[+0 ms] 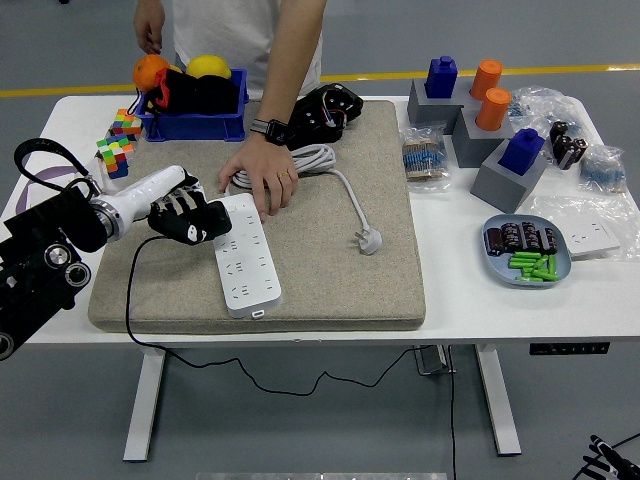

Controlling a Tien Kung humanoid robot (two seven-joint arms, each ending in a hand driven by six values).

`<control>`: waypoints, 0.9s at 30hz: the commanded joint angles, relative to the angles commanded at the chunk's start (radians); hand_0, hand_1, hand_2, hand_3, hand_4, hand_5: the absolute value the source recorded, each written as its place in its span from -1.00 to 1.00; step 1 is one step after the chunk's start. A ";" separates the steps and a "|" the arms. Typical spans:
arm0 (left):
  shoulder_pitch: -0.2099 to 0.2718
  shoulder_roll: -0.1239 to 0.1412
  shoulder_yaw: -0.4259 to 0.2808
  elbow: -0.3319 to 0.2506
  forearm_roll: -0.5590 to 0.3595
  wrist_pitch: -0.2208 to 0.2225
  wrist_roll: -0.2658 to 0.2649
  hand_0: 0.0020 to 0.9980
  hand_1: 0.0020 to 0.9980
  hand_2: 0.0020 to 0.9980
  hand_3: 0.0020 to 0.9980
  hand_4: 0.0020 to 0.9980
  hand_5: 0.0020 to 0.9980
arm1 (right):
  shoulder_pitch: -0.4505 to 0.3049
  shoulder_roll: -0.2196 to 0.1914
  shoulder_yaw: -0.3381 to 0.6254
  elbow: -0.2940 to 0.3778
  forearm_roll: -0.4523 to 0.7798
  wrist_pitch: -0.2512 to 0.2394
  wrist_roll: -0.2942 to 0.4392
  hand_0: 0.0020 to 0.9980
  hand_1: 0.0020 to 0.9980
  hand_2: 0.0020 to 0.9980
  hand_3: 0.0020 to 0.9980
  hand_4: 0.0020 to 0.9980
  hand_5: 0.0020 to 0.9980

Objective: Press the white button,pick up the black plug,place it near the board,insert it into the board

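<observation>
The robot's left hand (188,217) is black with white marks. It reaches in from the left, and its fingers are curled and hold the black plug. The plug is at the far left corner of the white power strip (243,254). I cannot make out the white button from here.

The power strip lies on a big gray mat (330,270) on the white table (470,300). A person stands at the far side, and the person's hand (262,178) rests at the far end of the strip. Just beside that hand is a coil of white cord (316,158). The cord runs right and near, and ends in a white plug (370,239) lying on the mat. A black lump with wires (325,113) sits at the far edge of the mat.

A blue bin (192,122) stands at the far left. A blue plate (526,250) with green things sits on the right.
</observation>
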 joint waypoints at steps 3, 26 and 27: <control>-0.035 -0.002 0.047 0.014 -0.003 -0.002 0.004 -0.25 -0.35 -0.46 -0.33 0.35 -1.00 | 0.001 -0.001 0.001 -0.001 0.000 0.000 0.000 0.55 0.21 0.24 0.24 0.44 -0.07; -0.116 -0.005 0.183 0.044 0.029 -0.015 0.030 -0.29 -0.36 -0.47 -0.35 0.33 -1.00 | 0.004 -0.007 -0.014 -0.003 0.003 0.002 0.000 0.55 0.21 0.24 0.24 0.44 -0.07; -0.117 -0.006 0.186 0.047 0.029 -0.015 0.029 -0.29 -0.36 -0.47 -0.35 0.33 -1.00 | 0.003 -0.007 -0.015 -0.003 0.004 0.002 0.000 0.55 0.21 0.24 0.24 0.44 -0.07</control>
